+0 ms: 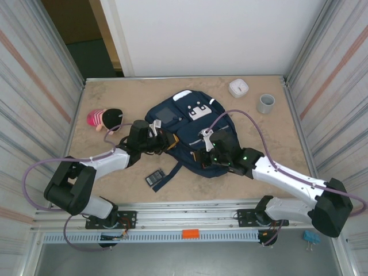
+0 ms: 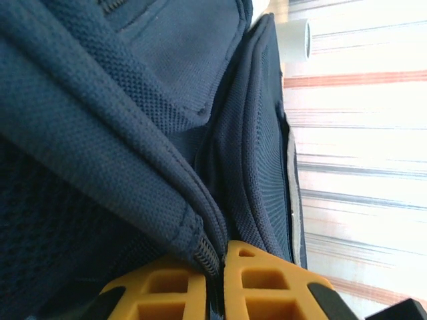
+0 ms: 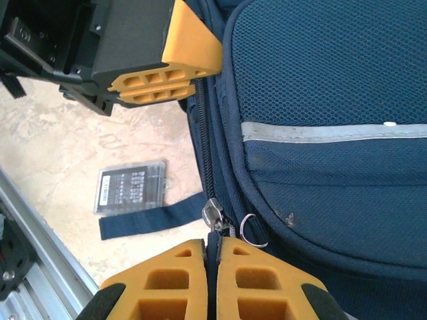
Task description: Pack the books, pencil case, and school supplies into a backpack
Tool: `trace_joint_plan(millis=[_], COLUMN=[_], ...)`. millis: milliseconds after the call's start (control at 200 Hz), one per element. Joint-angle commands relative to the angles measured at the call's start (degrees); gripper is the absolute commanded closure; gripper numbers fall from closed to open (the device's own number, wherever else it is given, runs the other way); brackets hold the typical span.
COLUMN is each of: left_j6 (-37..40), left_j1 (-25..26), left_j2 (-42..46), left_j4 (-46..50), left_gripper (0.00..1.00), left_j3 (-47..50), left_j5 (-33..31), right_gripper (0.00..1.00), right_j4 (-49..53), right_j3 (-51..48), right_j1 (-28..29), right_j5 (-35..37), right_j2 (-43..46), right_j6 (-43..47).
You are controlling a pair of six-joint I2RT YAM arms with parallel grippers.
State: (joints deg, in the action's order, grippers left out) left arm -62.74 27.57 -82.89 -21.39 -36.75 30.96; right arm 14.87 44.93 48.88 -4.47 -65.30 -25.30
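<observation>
- The backpack [image 1: 184, 123] lies flat at the middle of the table [image 1: 287, 138], with its white patch toward 12 o'clock.
- The left gripper [image 1: 167, 142] is at the backpack's 8 o'clock edge. In the left wrist view its yellow fingers [image 2: 167, 293] are closed to a thin slit, and the navy fabric and zip seam are pinched between them.
- The right gripper [image 1: 198, 155] is at the backpack's 6 o'clock edge, near the left one. In the right wrist view its fingers [image 3: 267, 280] are pressed almost together on the zip track.
- The zip pull [image 3: 213, 217] sits just past those fingertips, toward 12 o'clock. I cannot tell whether the pads touch the pull itself.
- In the same view the left gripper's fingers show at 11 o'clock, clamped on the same zip line further along.
- A white strip [image 3: 333, 131] runs across the backpack panel at 3 o'clock of the zip.
- The black rectangle [image 1: 155, 178] lies flat on the table at 7 o'clock from the backpack. It is apart from both grippers and just beside a loose strap [image 1: 172, 171] that trails from the backpack.
- A white round device [image 1: 238, 87] sits at 1 o'clock from the backpack and a grey cup [image 1: 265, 103] at 2 o'clock. A pink-and-black soft toy [image 1: 105, 119] lies at 9 o'clock. All three are apart from the backpack.
</observation>
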Motion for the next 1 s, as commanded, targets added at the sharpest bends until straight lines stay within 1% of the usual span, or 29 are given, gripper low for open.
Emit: trace_joint_plan(millis=[0, 45, 105, 150, 225, 251, 291, 346, 406, 496, 601, 656, 682, 767, 822, 907, 992], left_j6=[2.74, 3.41, 3.96, 4.33, 5.05, 5.25, 5.58, 5.88, 5.96, 6.21, 5.81, 5.94, 6.23, 9.0, 12.31, 17.26, 24.85], left_j1=[-4.74, -5.51, -6.27, -6.63, -6.92, -7.0, -7.09, -7.08, -7.08, -7.09, -6.88, -6.7, -6.59, -6.17, -5.95, -5.91, -5.86], left_j2=[-0.75, -0.31, 0.18, 0.5, 1.14, 1.39, 1.59, 1.59, 1.33, 0.56, -0.25, -0.34, -0.26, 1.59, 3.66, 7.75, 11.32], left_j4=[0.49, 1.29, 1.7, 2.12, 2.77, 2.92, 3.06, 3.13, 3.11, 2.57, 1.2, 1.09, 1.17, 3.49, 7.68, 13.59, 20.0], left_gripper=[0.9, 0.9, 0.9, 0.9, 0.9, 0.9, 0.89, 0.89, 0.89, 0.87, 0.85, 0.79, 0.75, 0.52, 0.4, 0.3, 0.23], left_j3=[-0.72, -0.63, -0.42, -0.47, -0.45, -0.46, -0.5, -0.6, -0.94, -1.32, -1.34, -1.36, -1.37, -1.51, -2.08, -2.44, -3.81], left_j5=[-14.54, -14.66, -14.44, -13.74, -13.22, -13.14, -12.82, -12.29, -11.27, -9.97, -8.31, -7.53, -7.28, -7.61, -9.13, -11.99, -14.38], right_gripper=[1.0, 1.0, 0.99, 0.87, 0.61, 0.55, 0.5, 0.47, 0.46, 0.43, 0.43, 0.42, 0.42, 0.42, 0.42, 0.42, 0.41], right_j4=[7.98, 9.53, 9.61, 9.56, 9.65, 9.57, 9.43, 9.3, 9.42, 10.3, 7.69, 6.5, 6.12, 5.04, 3.66, 2.01, -0.7], right_j3=[3.71, 3.76, 3.22, 2.83, 2.04, 1.77, 1.26, 0.55, -0.2, -0.61, -1.82, -2.2, -2.04, -1.54, -1.18, -0.35, 0.53], right_j1=[0.14, -0.73, -1.56, -2.53, -6.41, -8.21, -11.23, -14.68, -16.86, -17.33, -17.24, -17.32, -17.37, -17.5, -17.51, -17.79, -18.74], right_j5=[2.98, 2.96, -0.54, -4.19, -10.75, -13.01, -16.69, -20.32, -22.01, -22.11, -24.14, -24.49, -24.34, -24.82, -25.8, -25.66, -25.41], right_j2=[0.61, 0.86, 1.56, 2.07, 3.36, 3.94, 4.82, 5.99, 7.07, 6.73, 4.69, 3.04, 2.21, -1.2, -3.49, -6.88, -10.24], right_j6=[-3.35, -3.5, -2.58, -2.42, -3.21, -3.68, -4.65, -6.02, -6.92, -7.13, -8.24, -9.24, -9.56, -10.01, -10.44, -11.98, -14.34])
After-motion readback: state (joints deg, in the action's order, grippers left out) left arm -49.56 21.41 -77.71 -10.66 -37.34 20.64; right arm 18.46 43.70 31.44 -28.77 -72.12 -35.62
